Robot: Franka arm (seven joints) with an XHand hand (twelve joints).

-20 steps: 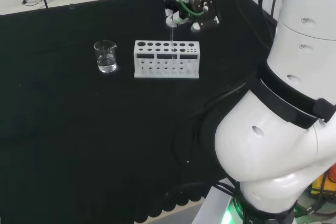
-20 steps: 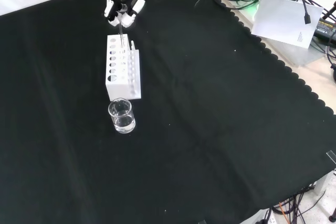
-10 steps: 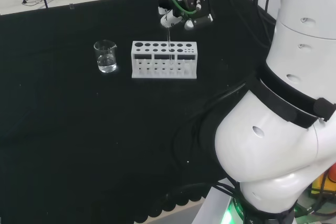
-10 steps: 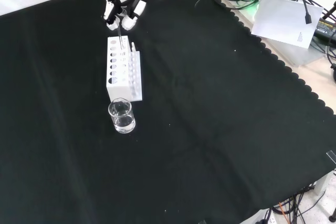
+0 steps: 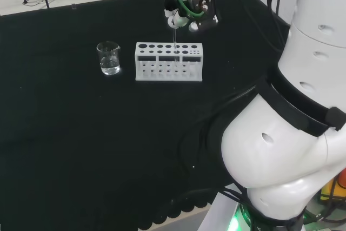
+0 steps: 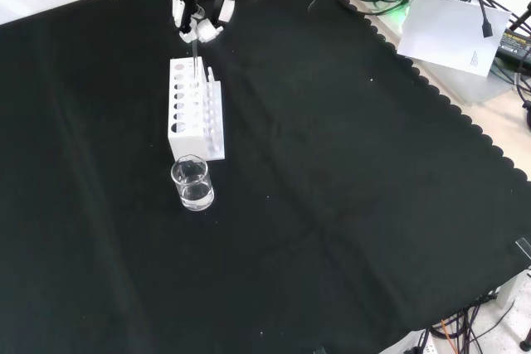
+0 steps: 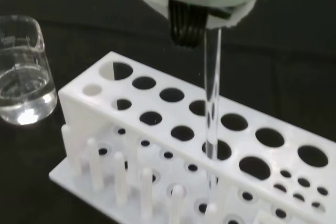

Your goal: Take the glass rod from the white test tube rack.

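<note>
One small clear beaker [image 6: 192, 183] w/ a little liquid stands nearest in the front view, lower left of centre, on the black-cloth desk [image 6: 332, 205]. Just behind it is the white test tube rack [image 6: 192, 105], a plastic block w/ rows of round holes and short pegs along one side. The glass rod [image 7: 211, 98], thin, straight and transparent, stands upright through a hole in the rack, lower end inside. At the frame's top the robot hand [image 6: 199, 16] pinches the rod's upper end, probably so it can go straight up w/o tilting the rack.
</note>
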